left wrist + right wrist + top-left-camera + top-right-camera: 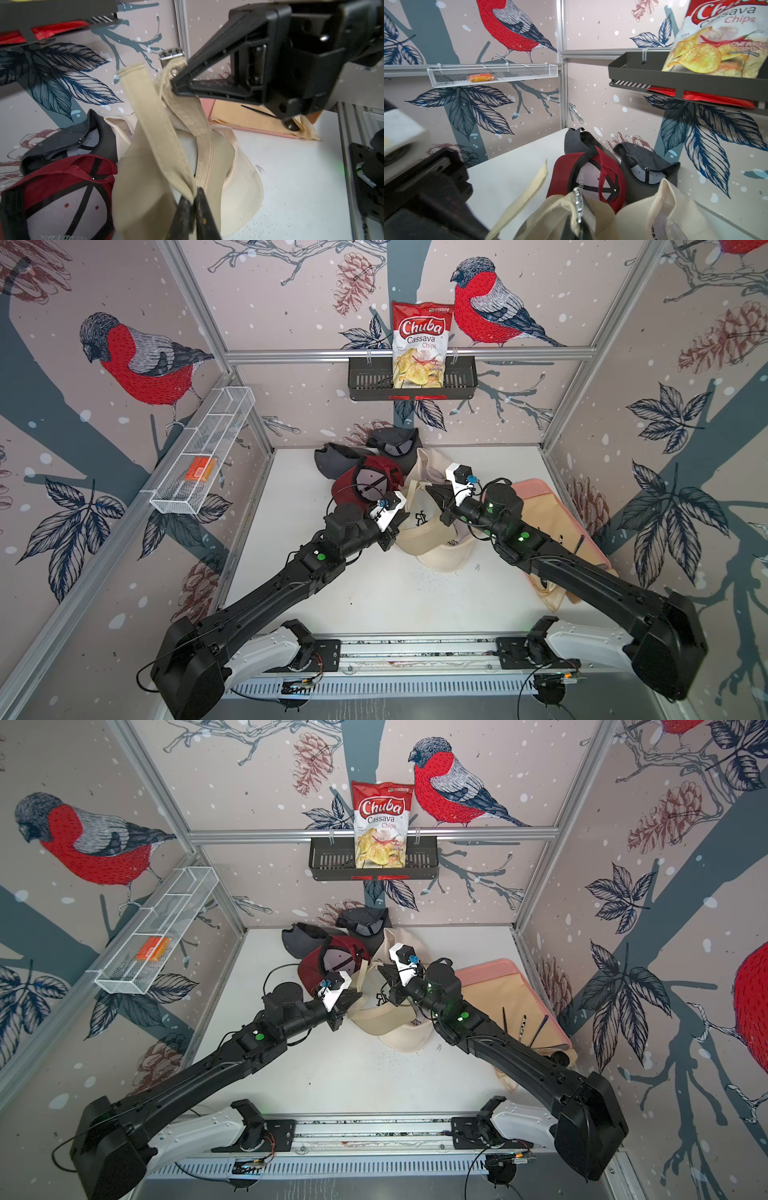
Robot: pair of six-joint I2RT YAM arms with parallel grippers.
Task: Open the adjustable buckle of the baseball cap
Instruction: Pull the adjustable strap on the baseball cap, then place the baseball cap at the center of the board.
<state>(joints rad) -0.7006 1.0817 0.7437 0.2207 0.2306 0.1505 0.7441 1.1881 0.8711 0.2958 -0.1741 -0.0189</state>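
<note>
While the cap [440,556] rests near the middle of the bench [374,605], just in front of the red cap [361,485] and the grey caps piled at the rear edge, both arms meet at its back opening, which is lifted clear of the surface.

Right gripper [176,83]: jaws fully closed, pinching the short tab [166,70] that carries the buckle [171,55]. The buckle sits just past the jaw tips, touching the tab end, and the right arm is the nearer one to it.

Left gripper [194,205]: jaws stand nearly together around the root of the strap [153,128]. A thin gap shows between them, and whether they actually pinch the strap cannot be told.

Key relation: the strap's long axis runs from the left jaws up toward the buckle. Its free end stands beside the buckle, near but apart, and is not threaded through it.

Judgement: the strap appears drawn out of the buckle, so the opening step looks complete or almost so. Any next move likely turns on releasing both grips without the strap end catching.
</note>
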